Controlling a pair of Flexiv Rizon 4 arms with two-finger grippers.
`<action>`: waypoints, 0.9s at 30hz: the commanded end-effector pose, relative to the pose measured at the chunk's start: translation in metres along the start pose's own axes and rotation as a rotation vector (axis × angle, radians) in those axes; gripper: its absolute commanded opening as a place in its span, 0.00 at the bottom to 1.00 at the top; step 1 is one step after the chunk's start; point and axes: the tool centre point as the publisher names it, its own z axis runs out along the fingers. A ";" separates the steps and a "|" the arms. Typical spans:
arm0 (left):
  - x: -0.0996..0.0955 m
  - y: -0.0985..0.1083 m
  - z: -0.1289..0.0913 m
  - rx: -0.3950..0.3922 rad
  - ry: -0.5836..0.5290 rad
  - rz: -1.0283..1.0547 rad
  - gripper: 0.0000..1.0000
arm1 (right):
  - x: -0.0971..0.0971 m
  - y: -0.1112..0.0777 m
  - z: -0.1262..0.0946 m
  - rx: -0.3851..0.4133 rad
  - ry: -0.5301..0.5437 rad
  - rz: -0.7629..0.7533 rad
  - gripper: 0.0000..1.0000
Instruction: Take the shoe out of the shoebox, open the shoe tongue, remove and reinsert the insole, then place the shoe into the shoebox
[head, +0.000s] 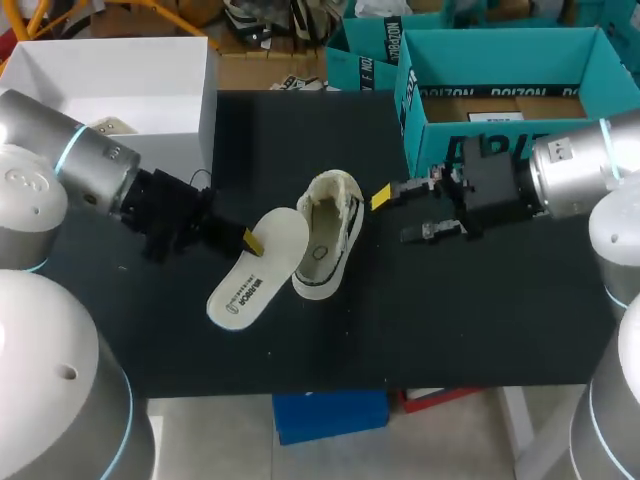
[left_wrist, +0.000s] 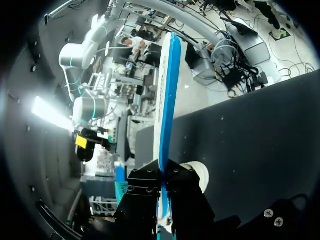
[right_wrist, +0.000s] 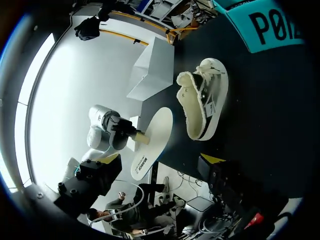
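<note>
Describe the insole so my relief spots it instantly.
On the black table, find the white shoe lying at the middle. The insole lies beside it, on the left arm's side, pinched by the left gripper. Unlike the shoe, it is a flat, thin cream oval.

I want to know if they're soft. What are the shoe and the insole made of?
The shoe looks like matte cream cloth, with a fuzzy, fleece-like lining at its opening and a smooth sole, probably rubber. The insole, held by the left gripper, looks like thin foam: matte cream top, blue underside. Probably soft, but that's a guess.
</note>
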 end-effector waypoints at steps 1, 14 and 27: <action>0.001 -0.002 0.000 0.010 0.041 -0.006 0.00 | 0.005 -0.015 -0.015 -0.092 -0.045 0.005 1.00; 0.008 -0.002 0.008 0.058 0.087 -0.026 0.00 | 0.010 -0.031 -0.036 -0.147 -0.090 0.030 1.00; 0.006 -0.001 0.018 0.125 0.136 -0.016 0.00 | 0.018 -0.041 -0.050 -0.186 -0.136 0.042 1.00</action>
